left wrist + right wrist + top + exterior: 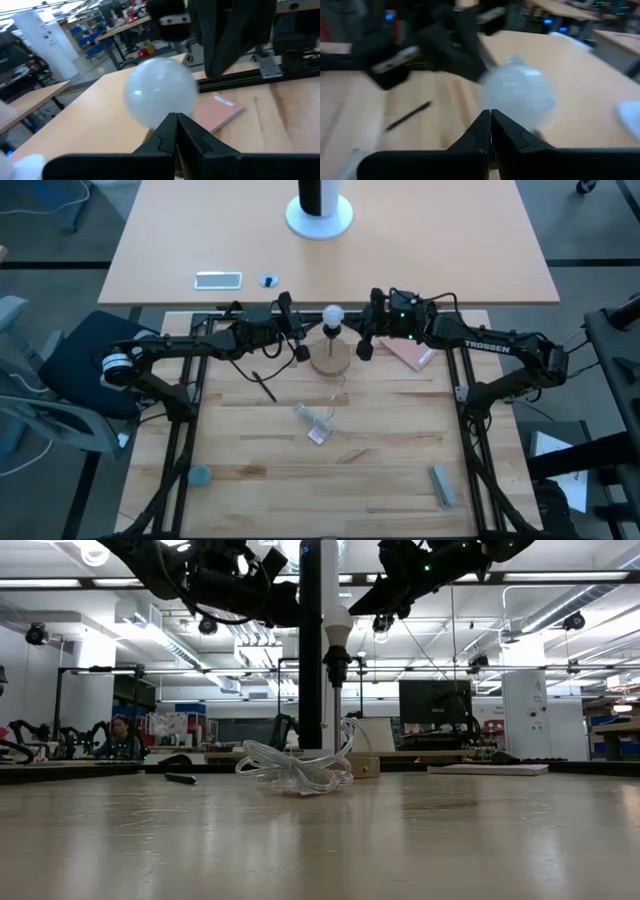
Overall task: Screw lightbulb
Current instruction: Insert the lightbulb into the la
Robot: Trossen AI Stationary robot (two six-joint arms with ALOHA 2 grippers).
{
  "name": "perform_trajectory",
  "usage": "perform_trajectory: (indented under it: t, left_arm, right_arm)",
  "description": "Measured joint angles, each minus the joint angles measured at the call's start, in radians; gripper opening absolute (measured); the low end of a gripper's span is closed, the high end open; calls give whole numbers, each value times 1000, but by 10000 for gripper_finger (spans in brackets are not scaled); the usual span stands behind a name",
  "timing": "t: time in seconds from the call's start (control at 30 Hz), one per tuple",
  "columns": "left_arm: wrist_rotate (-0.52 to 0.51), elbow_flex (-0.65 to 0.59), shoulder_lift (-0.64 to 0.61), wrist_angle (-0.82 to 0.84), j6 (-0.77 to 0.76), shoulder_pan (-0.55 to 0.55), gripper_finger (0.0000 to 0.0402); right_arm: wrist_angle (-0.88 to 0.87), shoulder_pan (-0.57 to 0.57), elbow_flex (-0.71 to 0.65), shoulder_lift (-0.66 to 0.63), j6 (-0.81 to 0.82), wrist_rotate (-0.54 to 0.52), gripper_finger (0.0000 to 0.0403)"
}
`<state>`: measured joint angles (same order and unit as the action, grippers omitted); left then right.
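Observation:
The white frosted lightbulb [332,314] stands upright by its base in the black socket [336,665], which rises from a round wooden base [331,360] at the table's far middle. My left gripper [298,340] is just to the bulb's left, and its fingers [176,120] are shut in front of the bulb [160,92]. My right gripper [366,340] is just to the bulb's right and is also shut [491,115], with the bulb [517,95] beyond its tips. In the low view both grippers stand apart from the bulb [337,625].
A white cord [300,768] lies coiled by the wooden base. A clear plastic packet [315,422] and a black pen [263,385] lie on the table. A pink book [410,353] lies under the right arm. A teal object [200,476] and a grey piece [443,485] lie near the front edge.

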<state>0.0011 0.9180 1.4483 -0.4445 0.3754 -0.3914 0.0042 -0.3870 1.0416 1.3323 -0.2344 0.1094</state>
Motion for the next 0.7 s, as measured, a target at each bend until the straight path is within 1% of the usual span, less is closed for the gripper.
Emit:
perform_trajectory:
  t: [0.1, 0.33, 0.57, 0.7]
  left_arm:
    - [11, 0, 1, 1, 0, 2, 0]
    - [7, 0, -5, 16, -2, 1, 0]
    - [9, 0, -24, 45, -2, 4, 0]
    - [8, 0, -26, 42, 17, -2, 0]
  right_arm:
    - [0, 3, -1, 1, 1, 30, 7]
    - [-11, 8, -1, -5, 12, 20, 7]
    - [-37, -2, -1, -16, -29, -191, 7]
    - [-13, -34, -1, 2, -37, -204, 7]
